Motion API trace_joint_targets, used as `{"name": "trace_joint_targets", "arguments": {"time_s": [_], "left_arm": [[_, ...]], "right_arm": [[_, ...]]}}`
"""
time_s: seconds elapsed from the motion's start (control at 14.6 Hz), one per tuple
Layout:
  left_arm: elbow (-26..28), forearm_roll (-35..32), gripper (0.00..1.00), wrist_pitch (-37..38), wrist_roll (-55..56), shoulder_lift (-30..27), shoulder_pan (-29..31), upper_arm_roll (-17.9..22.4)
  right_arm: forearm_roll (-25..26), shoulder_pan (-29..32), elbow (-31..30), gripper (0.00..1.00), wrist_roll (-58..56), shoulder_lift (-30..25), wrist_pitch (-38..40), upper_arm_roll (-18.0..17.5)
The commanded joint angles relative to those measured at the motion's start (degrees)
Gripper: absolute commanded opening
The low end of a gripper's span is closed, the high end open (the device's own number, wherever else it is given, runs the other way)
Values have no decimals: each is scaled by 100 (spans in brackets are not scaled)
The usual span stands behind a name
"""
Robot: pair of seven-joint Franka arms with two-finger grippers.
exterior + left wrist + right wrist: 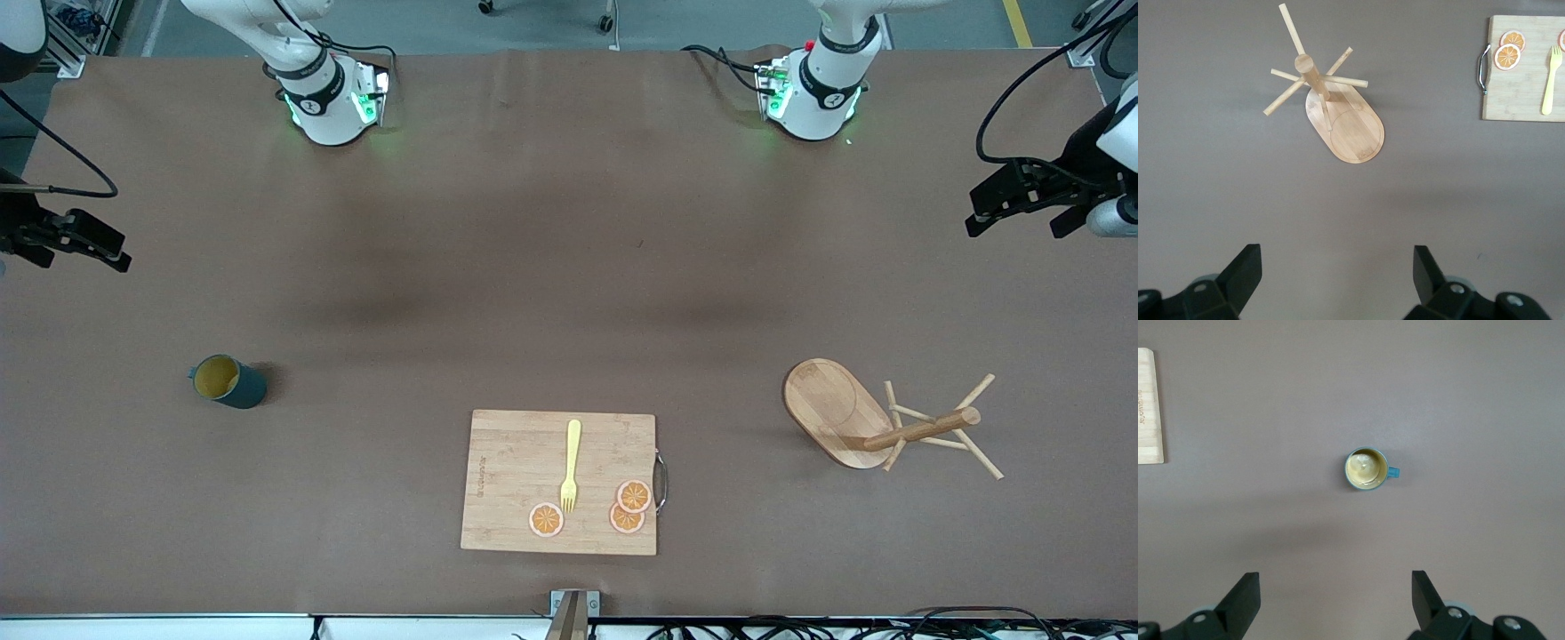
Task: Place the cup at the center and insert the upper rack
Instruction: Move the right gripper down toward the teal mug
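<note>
The brown table (569, 267) carries everything. A rectangular bamboo cutting board (516, 480) lies at the middle of its edge nearest the front camera, bearing a yellow fork (570, 467) and three orange slices (546, 519). Toward the left arm's end stands the upper rack (836, 418), oval base down, its round post rising straight up and thin pegs sticking out sideways from it. Toward the right arm's end the cup (228, 381) sits upright. The left gripper (1337, 277) hangs above bare table near the rack, jaws spread and empty; the right gripper (1335, 599) likewise hangs near the cup.
</note>
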State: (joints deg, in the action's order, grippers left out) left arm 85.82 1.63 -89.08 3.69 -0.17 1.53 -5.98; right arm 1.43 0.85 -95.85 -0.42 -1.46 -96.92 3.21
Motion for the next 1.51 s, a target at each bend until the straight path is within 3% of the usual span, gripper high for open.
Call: {"name": "trace_joint_targets", "arguments": {"time_s": [0.0,0.96,1.44], "left_arm": [[179,-14,100,66,-105,-202,41,-61],[172,-5,100,39,-114,-203,32,-70],[163,4,100,39,-114,-203,32,-70]], "right_arm": [[103,-76,-144,100,-20,-179,-29,13],[77,-111,-65,100,6,128,85,22],[-2,-259,49,100,-2,1155,-107,13]]}}
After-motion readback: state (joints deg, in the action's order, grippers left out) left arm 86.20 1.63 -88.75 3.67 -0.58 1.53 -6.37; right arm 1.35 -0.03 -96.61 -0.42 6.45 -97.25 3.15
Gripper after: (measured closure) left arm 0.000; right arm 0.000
